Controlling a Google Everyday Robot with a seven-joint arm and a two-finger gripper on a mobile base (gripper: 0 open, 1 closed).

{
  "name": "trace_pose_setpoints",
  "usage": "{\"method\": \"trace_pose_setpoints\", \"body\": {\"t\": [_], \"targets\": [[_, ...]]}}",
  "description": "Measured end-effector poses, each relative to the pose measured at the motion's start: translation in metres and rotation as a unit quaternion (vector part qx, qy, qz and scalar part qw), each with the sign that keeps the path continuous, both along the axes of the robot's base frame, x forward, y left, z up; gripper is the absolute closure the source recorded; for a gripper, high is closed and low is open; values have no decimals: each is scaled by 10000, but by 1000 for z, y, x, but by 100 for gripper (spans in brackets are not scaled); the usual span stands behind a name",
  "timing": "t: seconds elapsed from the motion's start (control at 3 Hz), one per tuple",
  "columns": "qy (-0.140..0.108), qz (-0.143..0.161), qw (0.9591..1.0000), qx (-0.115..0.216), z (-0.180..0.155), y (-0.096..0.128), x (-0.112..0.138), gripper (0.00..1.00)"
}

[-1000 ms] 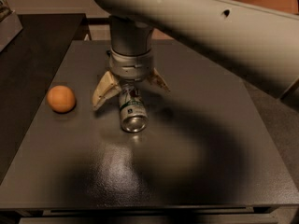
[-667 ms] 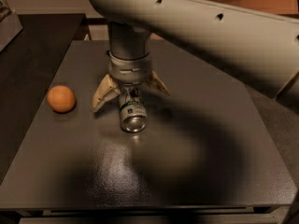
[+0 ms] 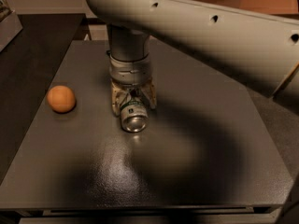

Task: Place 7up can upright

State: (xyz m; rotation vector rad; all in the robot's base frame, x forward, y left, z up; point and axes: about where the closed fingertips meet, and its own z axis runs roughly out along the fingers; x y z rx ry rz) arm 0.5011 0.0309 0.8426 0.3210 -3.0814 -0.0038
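The 7up can lies on its side on the dark grey table, near the middle, with one shiny metal end facing the camera. My gripper comes straight down over the can's far half. Its two cream fingers are closing in on the can's left and right sides, but it is not yet shut on the can. The can still rests on the table top. The can's far end is hidden under the gripper's wrist.
An orange ball sits on the table to the left of the can. My large arm spans the upper right of the view. A pale object stands on a darker surface at the far left.
The fingers, spread wide to both sides of the can before, are now closing in on its sides. The can and the orange ball have stayed where they were.
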Motion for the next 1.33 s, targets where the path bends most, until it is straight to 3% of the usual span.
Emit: {"method": "trace_pose_setpoints", "body": {"t": [0.33, 0.67, 1.0, 1.33], "targets": [[-91, -6, 9999, 52, 9, -1, 0, 64], [-428, 177, 9986, 238, 32, -8, 5, 87], [-983, 597, 9918, 557, 58, -19, 3, 100], [-1650, 1070, 9748, 1055, 82, -30, -8, 100]]}}
